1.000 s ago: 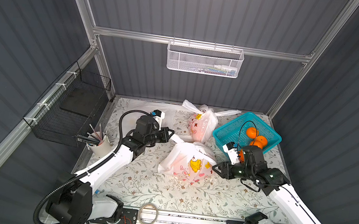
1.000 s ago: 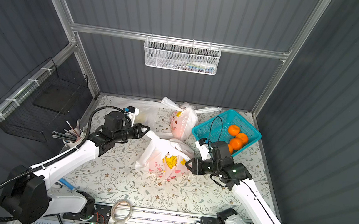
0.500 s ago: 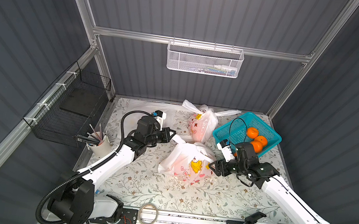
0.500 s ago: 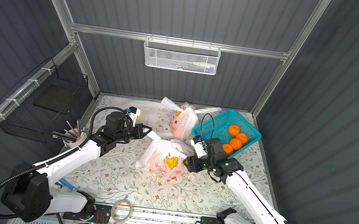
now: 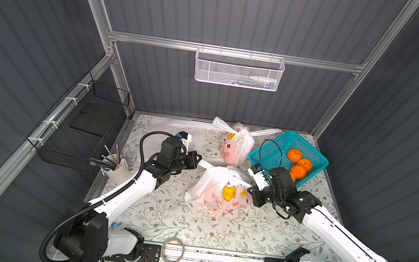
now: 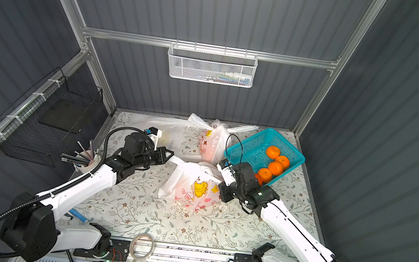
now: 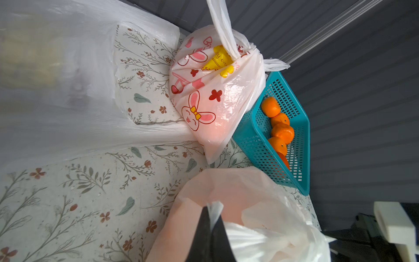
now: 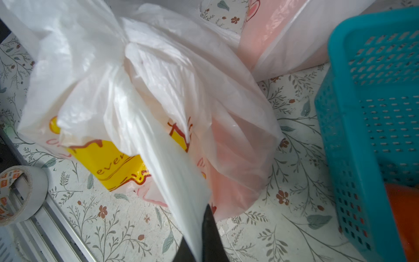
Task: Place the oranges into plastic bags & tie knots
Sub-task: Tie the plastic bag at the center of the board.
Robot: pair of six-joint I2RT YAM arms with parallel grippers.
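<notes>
Fingers of the right gripper (image 8: 199,233): pressed together on a white handle strip of the front bag (image 5: 222,192), at the bag's 3 o'clock (a second ago they stood spread, just short of it).
Fingers of the left gripper (image 7: 212,226): pinching the other strip at the bag's 10 o'clock, as before.
Meaning: each arm now holds one strip, so I judge the step in hand to be pulling the knot tight.
Twist (image 8: 123,47): the strips cross here, but I cannot tell whether it is a full knot.
Front bag: mid-table, bulging.
Back bag (image 5: 238,147): at the front bag's 12 o'clock, already tied, ears out.
Oranges (image 5: 299,165): about five loose in the basket (image 5: 268,156), at the table's 2 o'clock.
Hidden: bagged fruit shows only as an orange glow through the plastic, so it cannot be counted. The right arm covers part of the basket and its own fingertips in both top views.
</notes>
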